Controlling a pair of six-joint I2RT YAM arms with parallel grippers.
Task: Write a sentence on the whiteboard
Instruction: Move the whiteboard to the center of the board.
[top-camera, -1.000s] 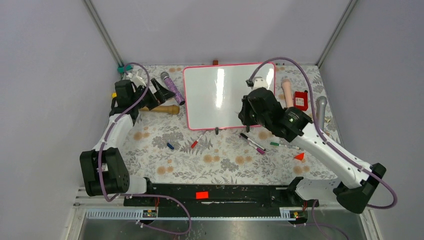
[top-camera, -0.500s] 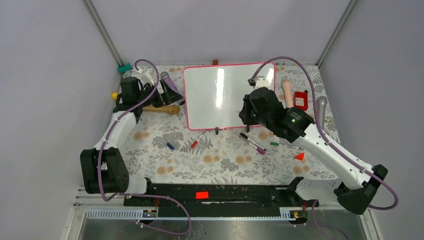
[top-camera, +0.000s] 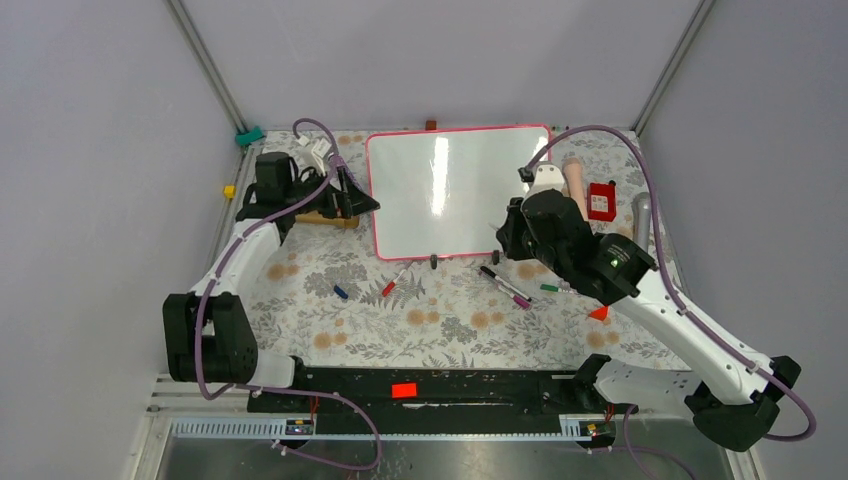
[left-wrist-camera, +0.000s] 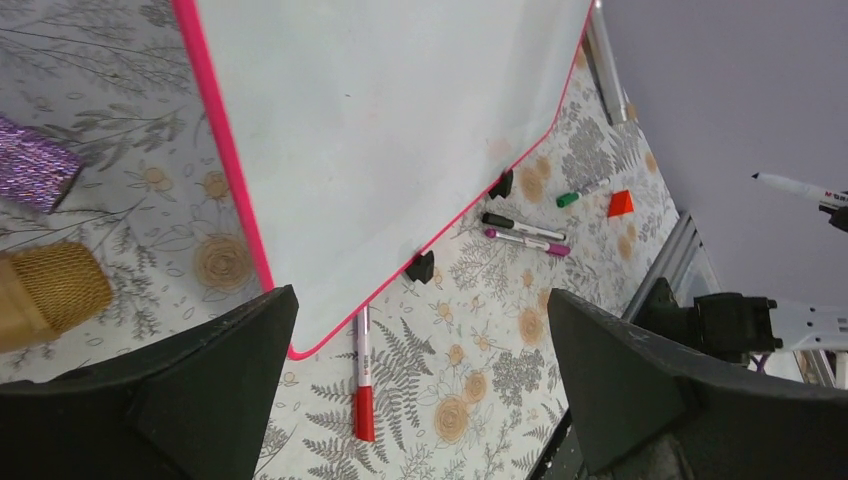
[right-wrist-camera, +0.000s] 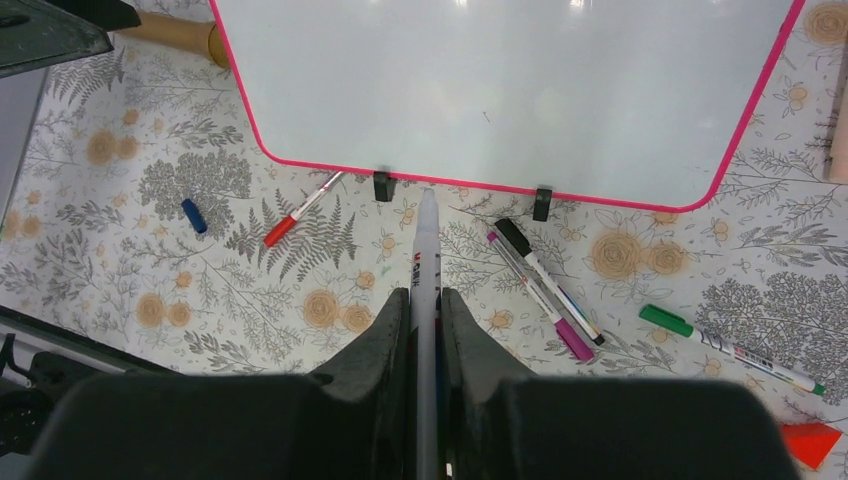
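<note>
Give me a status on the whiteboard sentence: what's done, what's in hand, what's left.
Done: the right gripper is shut on a marker, its tip pointing at the near edge of the whiteboard. In hand: only the approach; the left gripper is open beside the board's left edge, holding nothing. Left: all the writing, since the board shows no ink in any view.

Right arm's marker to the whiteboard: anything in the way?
Nothing visible. The right gripper is shut on the white marker, tip pointing at the whiteboard near edge, between its two black clips. The board face is bare; the loose pens lie on the table short of the frame, either side of the tip.
</note>
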